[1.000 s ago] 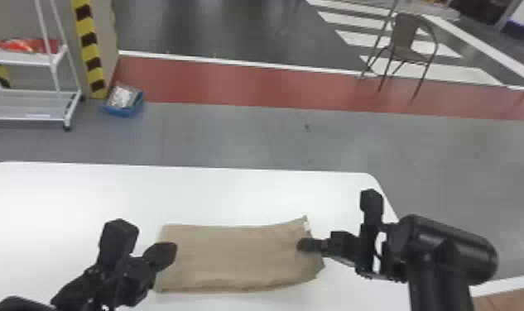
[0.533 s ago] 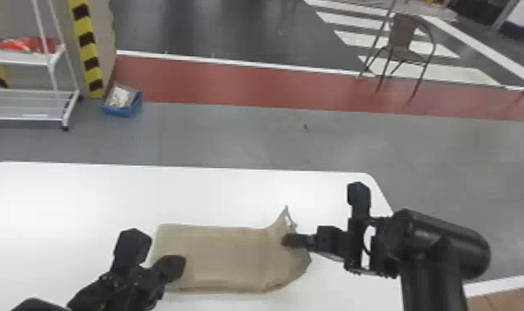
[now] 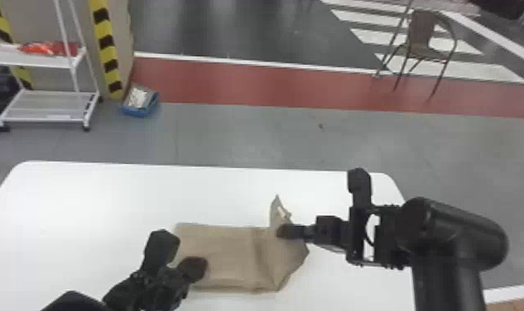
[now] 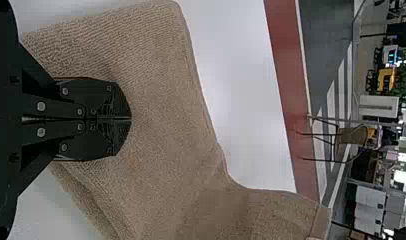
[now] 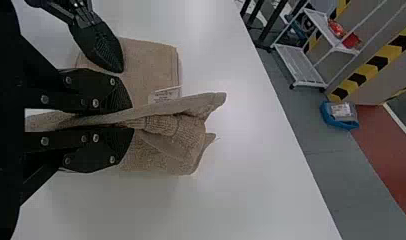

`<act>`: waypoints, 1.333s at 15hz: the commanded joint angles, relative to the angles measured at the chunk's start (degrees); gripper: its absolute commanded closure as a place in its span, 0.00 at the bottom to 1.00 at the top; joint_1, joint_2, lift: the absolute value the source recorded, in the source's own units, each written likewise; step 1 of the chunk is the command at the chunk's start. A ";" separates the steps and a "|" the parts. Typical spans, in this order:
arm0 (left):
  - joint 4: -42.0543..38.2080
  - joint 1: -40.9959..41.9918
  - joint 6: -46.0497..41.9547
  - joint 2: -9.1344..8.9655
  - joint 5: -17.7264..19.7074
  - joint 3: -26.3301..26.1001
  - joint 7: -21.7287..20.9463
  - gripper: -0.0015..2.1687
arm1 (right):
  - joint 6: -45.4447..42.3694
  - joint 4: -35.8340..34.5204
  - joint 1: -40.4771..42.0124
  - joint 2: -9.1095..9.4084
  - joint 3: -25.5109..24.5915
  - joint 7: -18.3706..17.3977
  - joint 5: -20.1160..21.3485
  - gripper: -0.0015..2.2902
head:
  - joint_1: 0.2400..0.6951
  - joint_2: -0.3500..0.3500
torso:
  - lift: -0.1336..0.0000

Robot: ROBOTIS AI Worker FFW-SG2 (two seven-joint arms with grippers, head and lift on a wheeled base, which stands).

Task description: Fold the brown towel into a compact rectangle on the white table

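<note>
— Where does the brown towel [image 3: 227,256] lie, seen from the claw which works?
— From the right gripper [image 5: 132,119] it extends to the robot's left, on the white table [image 3: 107,206]. Its long axis runs from side to side before the robot, and this gripper is at the right end, so it is the nearer one for this end.
— And what does it hold?
— A raised layer of the cloth, pinched between its two black fingers. Beside it, on the far side, a corner [image 3: 277,211] stands up like a small peak.
— The left gripper [image 4: 131,119], is it also holding?
— Its fingers are closed together and I see no cloth between them. It is over the left part of the towel, but if it presses there, I cannot tell.
— So the next move, in your opinion?
— I would judge a fold toward the left, along the long axis; the left gripper may then be in the way, or may serve as a weight.
— How is the material?
— Fine ribbed terry, soft, with a smoother band near the gripped end and a pale sewn label [image 5: 164,95]. The flat part is nearly rectangular, the lifted end is bent and wrinkled. The table is smooth, so the cloth could slide.
</note>
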 commanded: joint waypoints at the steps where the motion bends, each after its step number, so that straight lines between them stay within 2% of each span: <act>1: 0.25 0.04 -0.43 0.02 0.00 -0.56 0.04 0.80 | 0.16 -1.07 -0.84 1.21 1.37 -0.74 -1.11 0.45 | 1.00 0.23 | 1.00; 4: -0.80 0.57 -0.78 0.20 0.70 -0.38 -0.13 0.80 | 0.16 -1.07 -2.59 1.44 3.65 -2.50 -1.02 0.45 | 1.00 0.26 | 1.00; 7: -8.10 4.44 -0.61 1.60 2.19 4.45 -1.72 0.80 | -0.37 -0.54 -3.03 1.44 4.88 -3.20 -0.23 0.45 | 1.00 0.29 | 1.00; 10: -8.89 4.44 -0.43 2.92 3.86 7.09 -2.33 0.80 | -1.07 -0.02 -2.95 1.44 5.32 -3.38 -0.14 0.45 | 1.00 0.33 | 1.00; 14: -5.20 3.21 -0.78 3.10 2.37 5.94 -2.33 0.80 | -1.25 0.51 -2.86 1.44 6.11 -3.82 -0.23 0.45 | 1.00 0.38 | 1.00; 20: -3.09 2.33 -2.02 2.31 0.96 3.13 -1.80 0.80 | -1.95 0.86 -2.86 1.44 9.10 -6.28 -0.23 0.45 | 1.00 0.38 | 1.00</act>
